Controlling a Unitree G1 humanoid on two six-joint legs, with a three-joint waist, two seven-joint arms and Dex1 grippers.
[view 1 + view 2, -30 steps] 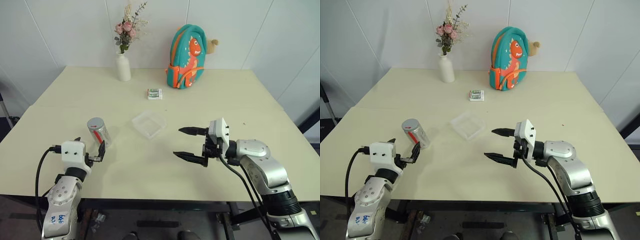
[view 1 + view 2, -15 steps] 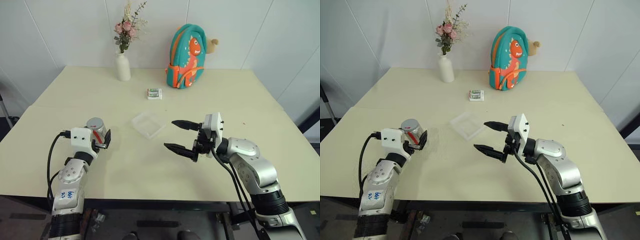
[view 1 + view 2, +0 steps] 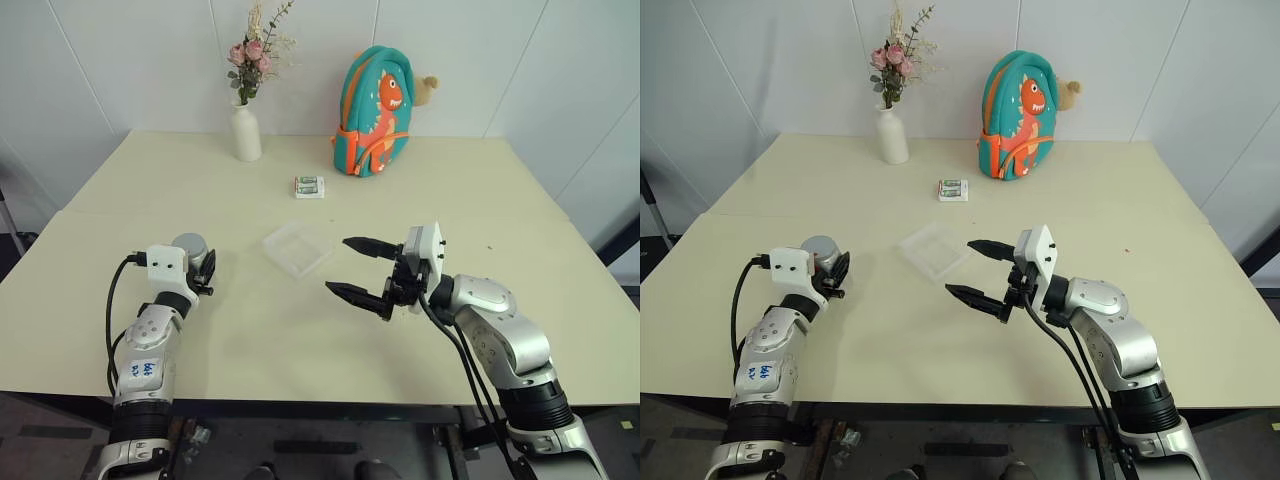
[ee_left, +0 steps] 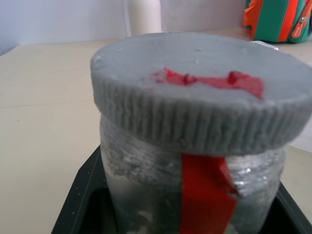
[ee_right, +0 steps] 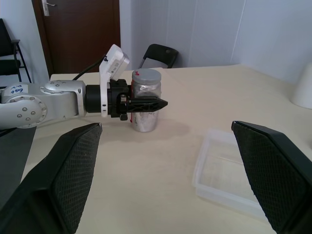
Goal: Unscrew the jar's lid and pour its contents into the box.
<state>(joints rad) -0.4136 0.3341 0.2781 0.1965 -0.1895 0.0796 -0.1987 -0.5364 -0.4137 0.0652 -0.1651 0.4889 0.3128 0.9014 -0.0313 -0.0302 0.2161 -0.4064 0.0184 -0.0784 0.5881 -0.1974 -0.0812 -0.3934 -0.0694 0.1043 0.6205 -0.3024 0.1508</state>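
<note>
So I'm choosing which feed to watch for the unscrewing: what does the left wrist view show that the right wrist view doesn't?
Left wrist view alone: the red smear on top of the lid and its ribbed edge. Right wrist view alone: the left gripper shut on the jar, the box lying apart from it, and the right gripper with jaws open. Both: jar with lid on, red strip down its side, the table.

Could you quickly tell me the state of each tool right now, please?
Left tool: shut on the small clear grey-lidded jar.
Right tool: open, empty.
</note>
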